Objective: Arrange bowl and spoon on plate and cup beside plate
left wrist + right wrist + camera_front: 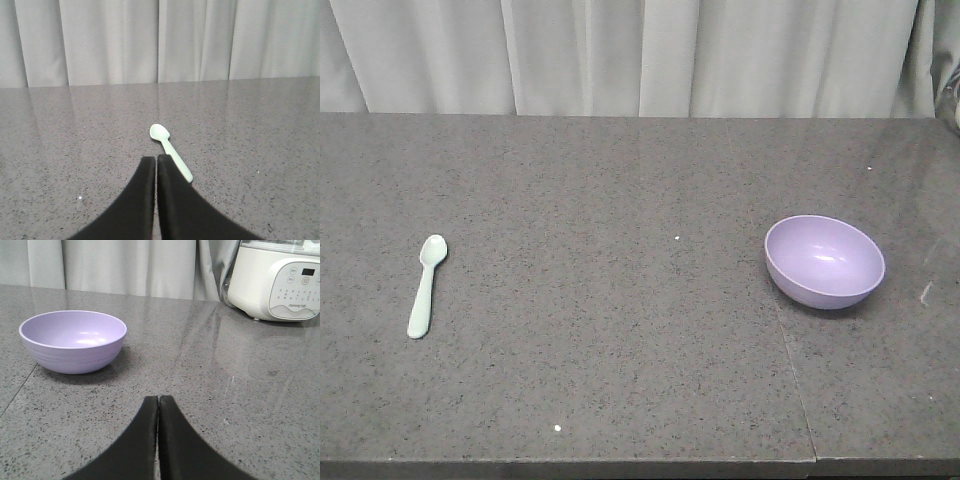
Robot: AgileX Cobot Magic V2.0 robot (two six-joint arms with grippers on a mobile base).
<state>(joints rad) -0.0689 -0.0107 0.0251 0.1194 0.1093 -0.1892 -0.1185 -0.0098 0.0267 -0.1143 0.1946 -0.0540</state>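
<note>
While both pairs of jaws are pressed closed on nothing, low over the grey desk (pixel 620 170), the spoon (pixel 427 285) lies flat on its left part, handle end ahead of the left jaws. The bowl (pixel 824 260) stands upright well to the right, ahead of the right jaws, a white appliance (pixel 277 280) beyond

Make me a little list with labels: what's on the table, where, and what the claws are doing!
spoon: lying flat, left part of table
bowl: upright, empty, right part of table
plate: not in view
cup: not in view
left claw: shut, empty, spoon handle ahead
right claw: shut, empty, bowl ahead-left
also: white appliance on table
</note>
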